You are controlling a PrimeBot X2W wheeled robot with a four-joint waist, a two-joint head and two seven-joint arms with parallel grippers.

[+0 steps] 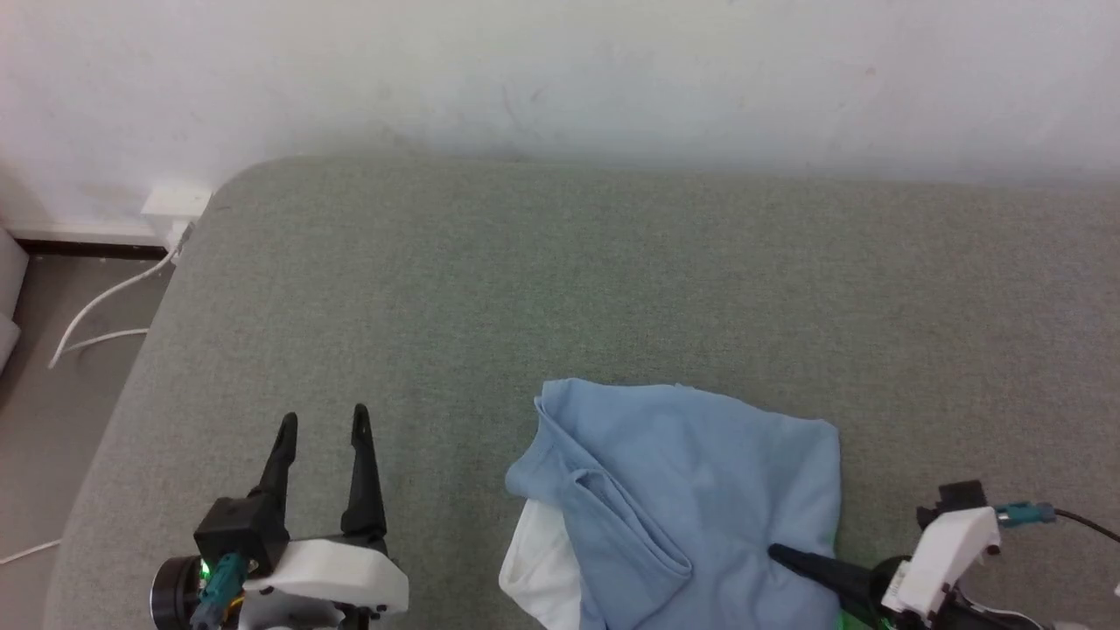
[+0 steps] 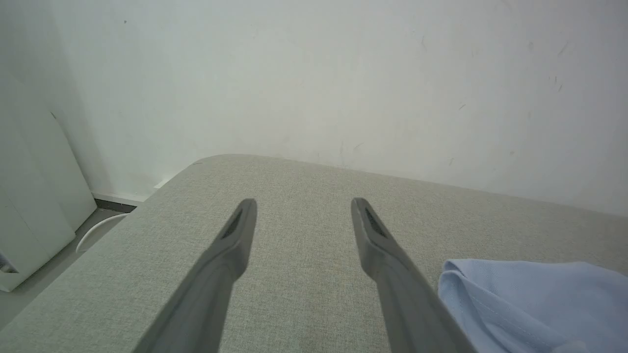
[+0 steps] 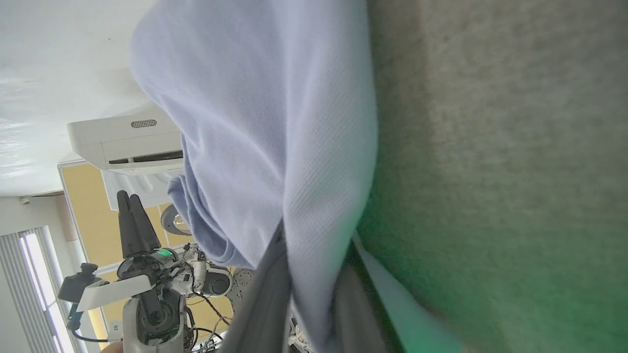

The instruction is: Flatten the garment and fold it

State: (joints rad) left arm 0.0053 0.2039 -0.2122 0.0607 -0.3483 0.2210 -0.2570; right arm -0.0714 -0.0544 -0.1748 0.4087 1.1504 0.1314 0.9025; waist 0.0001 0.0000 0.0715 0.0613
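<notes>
The light blue polo shirt (image 1: 691, 490) lies bunched at the front of the grey-green surface, a white part (image 1: 538, 569) showing at its lower left. My right gripper (image 1: 779, 556) comes in from the lower right and is shut on the shirt's lower right part; in the right wrist view the blue fabric (image 3: 274, 137) hangs pinched between the two fingers (image 3: 267, 294). My left gripper (image 1: 322, 424) stands open to the left of the shirt with nothing between its fingers. In the left wrist view the open gripper (image 2: 303, 208) hovers over bare surface, the shirt's edge (image 2: 520, 299) at the lower right.
The grey-green padded surface (image 1: 560, 289) runs back to a white wall (image 1: 560, 70). Its rounded left corner drops to the floor, where white cables (image 1: 105, 306) and a wall socket (image 1: 175, 201) sit. A white unit (image 2: 29, 215) stands at the far left.
</notes>
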